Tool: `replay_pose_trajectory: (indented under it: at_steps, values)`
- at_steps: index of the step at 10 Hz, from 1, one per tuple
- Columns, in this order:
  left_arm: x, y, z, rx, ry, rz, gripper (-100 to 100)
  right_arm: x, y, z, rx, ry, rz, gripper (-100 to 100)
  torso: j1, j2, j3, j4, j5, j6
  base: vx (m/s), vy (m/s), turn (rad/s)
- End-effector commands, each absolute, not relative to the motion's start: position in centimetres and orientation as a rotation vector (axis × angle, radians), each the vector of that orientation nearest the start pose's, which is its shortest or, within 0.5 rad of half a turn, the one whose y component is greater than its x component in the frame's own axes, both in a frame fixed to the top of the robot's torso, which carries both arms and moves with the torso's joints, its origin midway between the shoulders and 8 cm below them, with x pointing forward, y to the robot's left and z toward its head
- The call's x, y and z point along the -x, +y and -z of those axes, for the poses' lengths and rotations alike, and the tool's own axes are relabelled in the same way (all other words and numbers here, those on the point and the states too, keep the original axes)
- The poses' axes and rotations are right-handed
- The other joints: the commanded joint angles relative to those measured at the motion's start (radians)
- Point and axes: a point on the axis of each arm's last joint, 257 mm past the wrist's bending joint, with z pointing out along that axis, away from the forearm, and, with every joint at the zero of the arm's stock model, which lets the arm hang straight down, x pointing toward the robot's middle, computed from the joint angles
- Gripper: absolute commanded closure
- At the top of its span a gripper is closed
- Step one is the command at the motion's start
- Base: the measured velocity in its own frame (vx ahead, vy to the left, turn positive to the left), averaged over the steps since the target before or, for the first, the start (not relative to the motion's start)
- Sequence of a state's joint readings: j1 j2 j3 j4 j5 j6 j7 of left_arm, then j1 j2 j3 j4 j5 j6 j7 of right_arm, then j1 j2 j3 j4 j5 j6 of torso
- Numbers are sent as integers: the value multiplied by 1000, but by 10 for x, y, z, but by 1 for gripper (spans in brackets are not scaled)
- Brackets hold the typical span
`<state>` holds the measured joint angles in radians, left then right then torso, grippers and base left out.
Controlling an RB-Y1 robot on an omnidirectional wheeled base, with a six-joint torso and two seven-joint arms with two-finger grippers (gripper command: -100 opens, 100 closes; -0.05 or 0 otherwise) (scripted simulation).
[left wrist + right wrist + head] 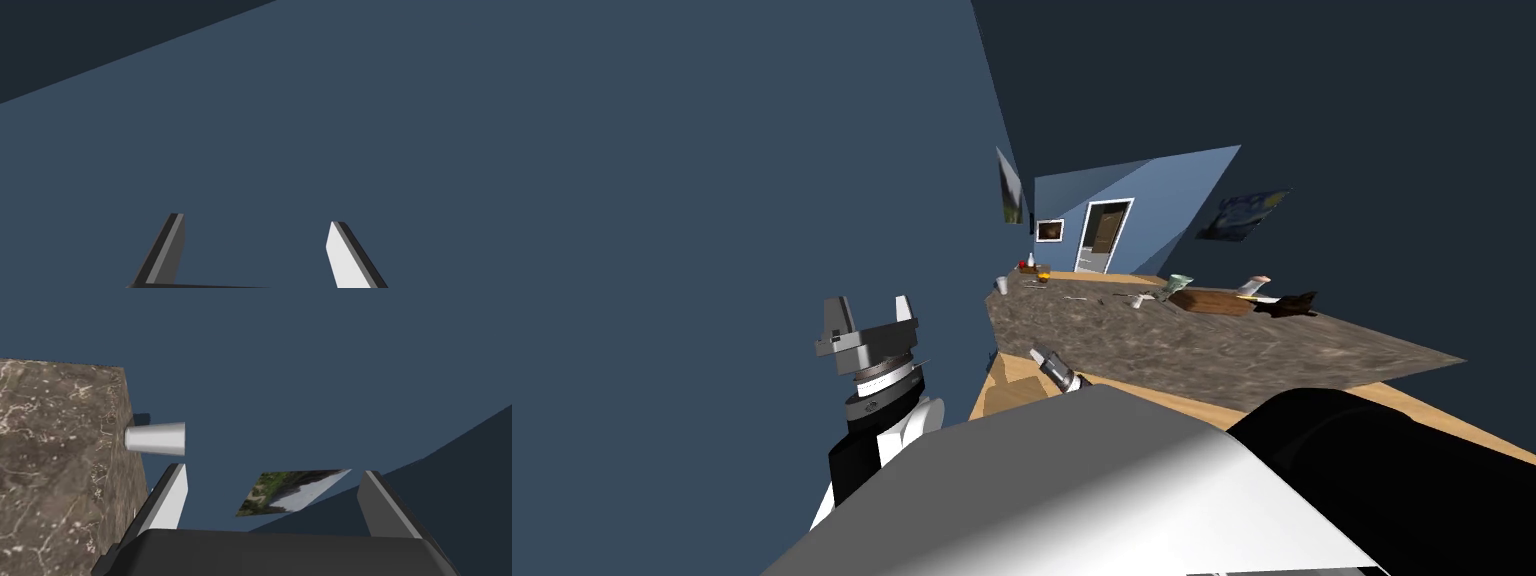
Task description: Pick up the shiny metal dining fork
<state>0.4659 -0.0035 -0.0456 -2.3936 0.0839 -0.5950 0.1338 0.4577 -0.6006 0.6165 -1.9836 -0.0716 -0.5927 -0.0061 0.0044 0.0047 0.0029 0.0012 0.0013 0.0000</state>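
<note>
A long table with a brown marbled top point(1212, 345) stretches away ahead of me. Thin silvery utensils point(1077, 298) lie on its far part among cups; they are too small to tell which is the fork. My right gripper point(1042, 354) hovers at the table's near left corner, open and holding nothing point(276, 469). Beside its fingers are the marbled top point(55, 458) and a grey cup point(155, 438) standing on it. My left gripper point(870, 302) is raised left of the table before a blue wall, open and holding nothing point(257, 219).
On the table's far part stand a grey cup point(1001, 285), a bowl with fruit point(1032, 268), a small cup point(1137, 300), a greenish cup point(1179, 285), a wooden tray point(1212, 301) and a dark object point(1292, 303). A white-framed doorway point(1102, 237) is beyond.
</note>
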Motion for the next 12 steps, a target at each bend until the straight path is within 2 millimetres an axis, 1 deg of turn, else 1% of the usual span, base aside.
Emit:
replay_pose_trajectory:
  at_steps: [1,2,3,4,5,6,8,9,10,11,12]
  values:
    - [-300,266,-98,558,357,1589,0,-280,-68,206,-576,1509,-1760,-100,0,0,0,0,0,0,-45,65,93]
    - [-300,266,-98,558,357,1589,0,-267,-71,235,-577,1606,-1735,-100,-2,0,0,0,0,1,-39,75,208]
    - [-300,266,-98,558,357,1589,0,-260,-69,246,-588,1638,-1734,-100,-1,-1,0,0,0,0,-38,61,117]
    - [-300,266,-98,558,357,1589,0,-243,-75,279,-598,1743,-1698,-100,-2,-1,0,0,0,1,-49,71,238]
    - [-300,266,-98,558,357,1589,0,-237,-76,287,-598,1771,-1694,-100,-2,0,0,0,0,0,-40,68,105]
    - [-300,267,-98,558,357,1589,0,-216,-82,318,-611,1872,-1661,-100,-2,0,0,0,0,1,-40,90,242]
    - [-300,267,-98,558,357,1589,0,-211,-89,326,-604,1907,-1639,-100,-2,-1,-1,0,0,1,-18,44,48]
    - [-300,267,-98,558,357,1588,0,-186,-103,355,-604,2018,-1595,-100,-5,-2,-1,0,-1,1,-19,51,227]
    - [-300,266,-98,558,357,1589,0,-183,-110,364,-607,2043,-1571,-100,-4,-2,-1,0,-1,0,-19,47,147]
    - [-300,267,-98,558,357,1588,0,-160,-121,383,-605,2129,-1539,-100,-4,-2,-1,0,-1,1,-26,66,327]
    - [-300,266,-98,558,357,1589,0,-154,-137,398,-605,2177,-1488,-100,-3,-1,-1,0,0,0,-25,50,110]
